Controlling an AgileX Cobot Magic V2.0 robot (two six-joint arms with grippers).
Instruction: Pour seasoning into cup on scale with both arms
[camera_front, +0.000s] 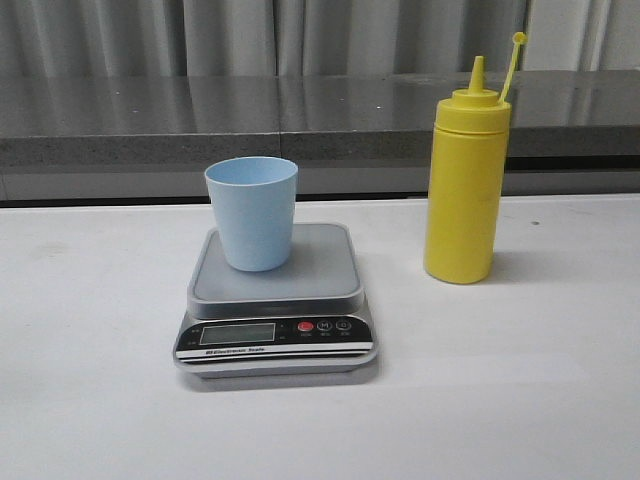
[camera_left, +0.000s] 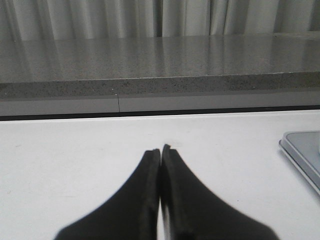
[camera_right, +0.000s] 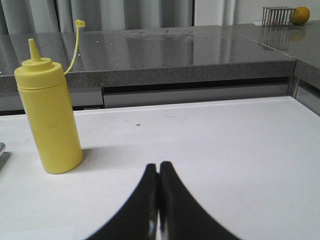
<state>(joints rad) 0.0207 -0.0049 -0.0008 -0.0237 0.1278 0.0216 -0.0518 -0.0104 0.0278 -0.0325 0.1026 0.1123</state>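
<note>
Both end effectors, left (camera_left: 160, 150) and right (camera_right: 158, 167), are sitting closed, empty. The seasoning (camera_front: 466, 185), standing toward the surface's right edge, is likely light, squeezable, slick; grip mid-body.

Left gripper (camera_left: 160, 150), wrist view: two black fingers pressed together along their length, tips meeting at a narrow seam, nothing between them. Right gripper (camera_right: 158, 166), wrist view: the same pose, black fingers closed against each other with only a thin line dividing them, empty. Neither arm nor either gripper appears in the front view.
</note>
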